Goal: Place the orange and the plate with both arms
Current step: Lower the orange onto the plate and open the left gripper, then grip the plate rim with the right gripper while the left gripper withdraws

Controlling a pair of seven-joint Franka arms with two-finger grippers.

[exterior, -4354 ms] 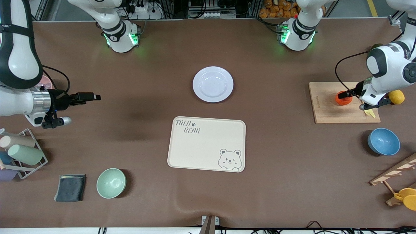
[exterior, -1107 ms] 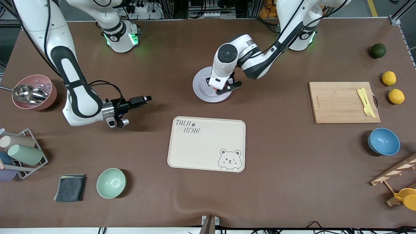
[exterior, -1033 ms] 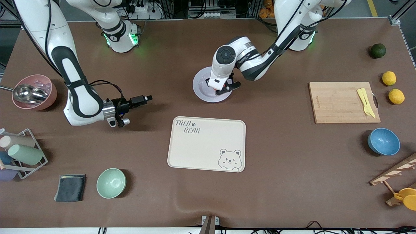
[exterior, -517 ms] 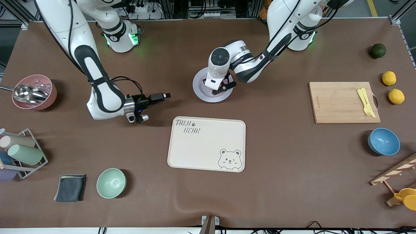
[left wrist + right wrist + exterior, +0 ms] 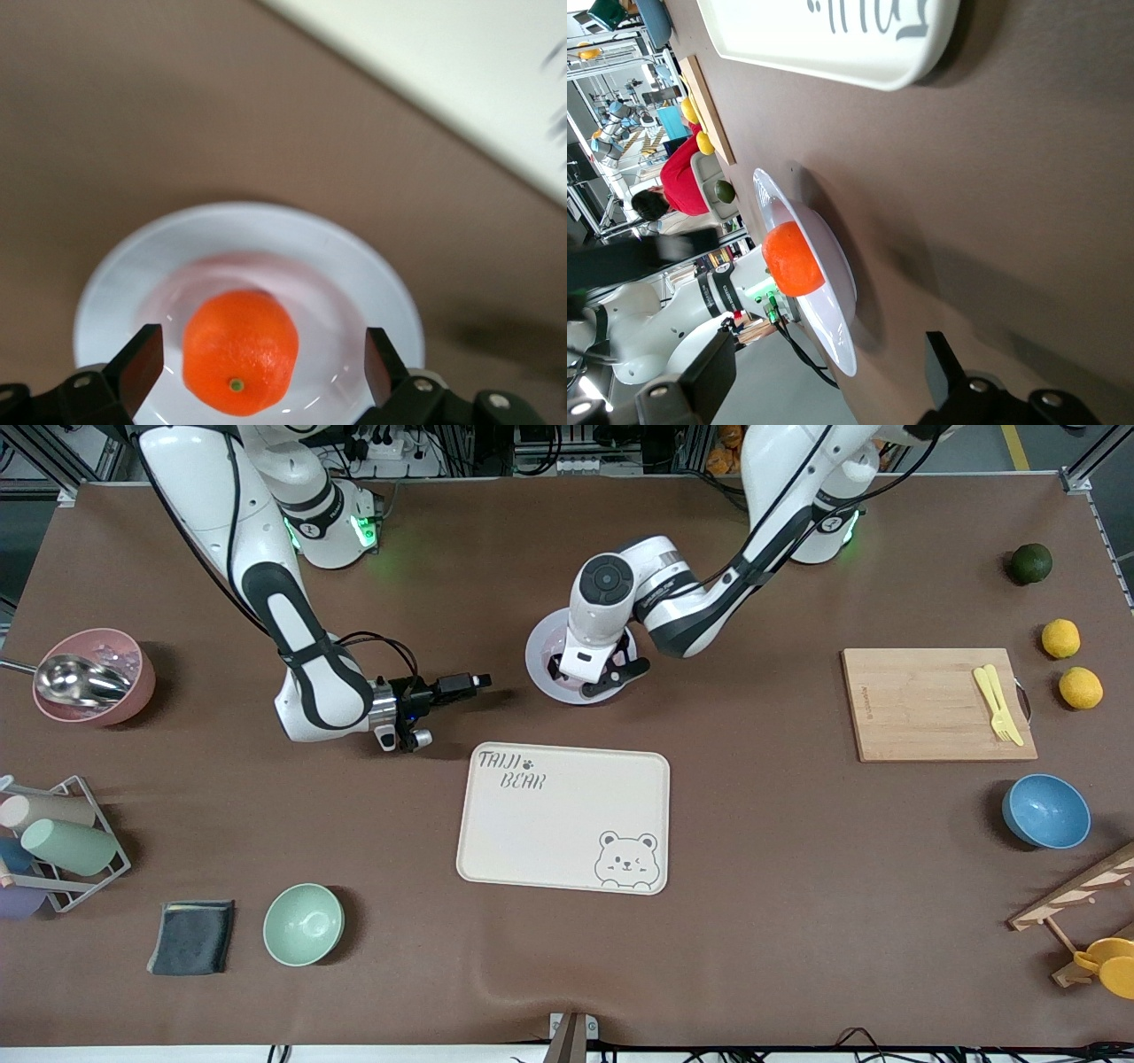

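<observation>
The orange (image 5: 239, 351) rests in the middle of the pale plate (image 5: 354, 283), stem end showing. My left gripper (image 5: 263, 359) hangs open just above it, one finger on each side with a gap to the fruit. In the front view the left gripper (image 5: 589, 676) covers most of the plate (image 5: 540, 654) and hides the orange. My right gripper (image 5: 477, 683) is open and low over the bare table beside the plate, toward the right arm's end. The right wrist view shows the orange (image 5: 793, 258) on the plate (image 5: 843, 341) ahead of the open right gripper (image 5: 824, 372).
The cream bear tray (image 5: 567, 824) lies nearer the camera than the plate. A cutting board (image 5: 921, 708) with a yellow fork (image 5: 997, 704), two lemons (image 5: 1060, 638), a dark green fruit (image 5: 1030, 563) and a blue bowl (image 5: 1045, 811) sit at the left arm's end. A mint bowl (image 5: 303, 924) and a pink bowl (image 5: 93, 676) sit at the other end.
The left gripper has opened and let the orange go onto the plate. The right arm has swept across the table toward the plate, gripper open.
</observation>
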